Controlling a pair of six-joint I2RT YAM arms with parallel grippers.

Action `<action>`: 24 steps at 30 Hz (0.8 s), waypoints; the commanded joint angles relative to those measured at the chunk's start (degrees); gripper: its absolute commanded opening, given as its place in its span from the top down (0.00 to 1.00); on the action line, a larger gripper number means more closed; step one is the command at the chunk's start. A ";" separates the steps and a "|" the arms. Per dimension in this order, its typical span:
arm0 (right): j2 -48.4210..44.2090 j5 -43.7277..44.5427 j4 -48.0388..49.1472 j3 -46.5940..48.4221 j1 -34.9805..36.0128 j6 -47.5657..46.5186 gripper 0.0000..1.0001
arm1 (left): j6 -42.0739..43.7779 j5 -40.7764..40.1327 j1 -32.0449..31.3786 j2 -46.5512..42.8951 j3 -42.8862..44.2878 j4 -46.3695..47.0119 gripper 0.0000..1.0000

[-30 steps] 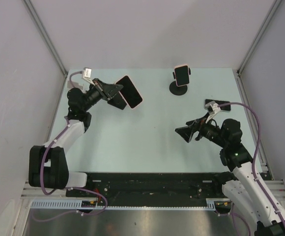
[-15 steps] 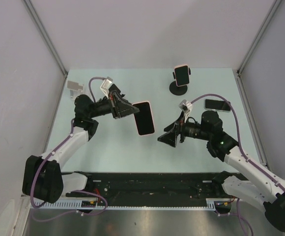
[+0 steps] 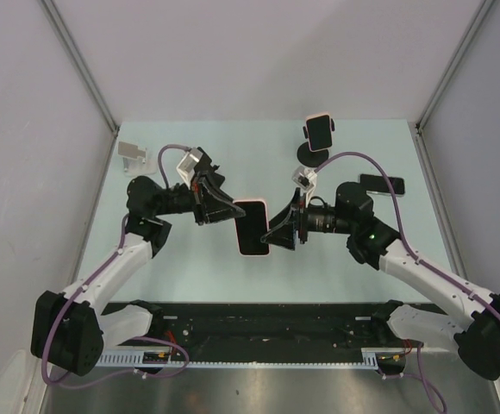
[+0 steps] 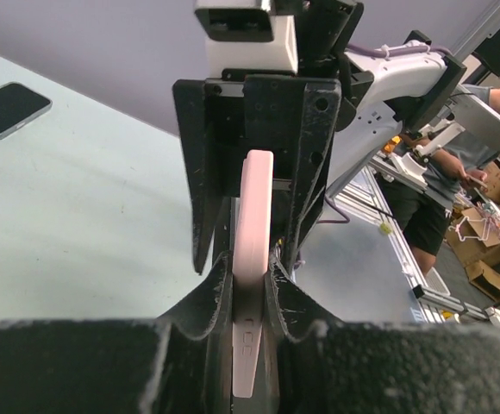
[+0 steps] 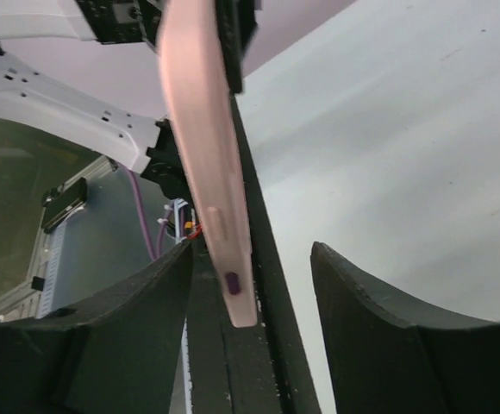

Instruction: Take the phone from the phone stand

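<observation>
My left gripper is shut on a pink-cased phone and holds it above the middle of the table. In the left wrist view the phone stands edge-on, pinched between my fingers. My right gripper is open, and the phone's free end sits between its jaws. In the right wrist view the pink edge lies close to the left jaw of my right gripper, with a gap to the right one. A phone stand at the back holds a second phone.
A dark phone lies flat at the right of the table and shows in the left wrist view. A small grey holder stands at the back left. Walls close in on both sides.
My left arm has swung the pink phone from the back left to the middle. My right arm has moved left, and its open jaws have come around the phone's end.
</observation>
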 commanded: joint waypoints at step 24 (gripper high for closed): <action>-1.00 3.74 -2.77 5.92 3.43 0.72 1.00 | 5.42 -1.07 0.30 -7.67 -3.11 -5.24 0.59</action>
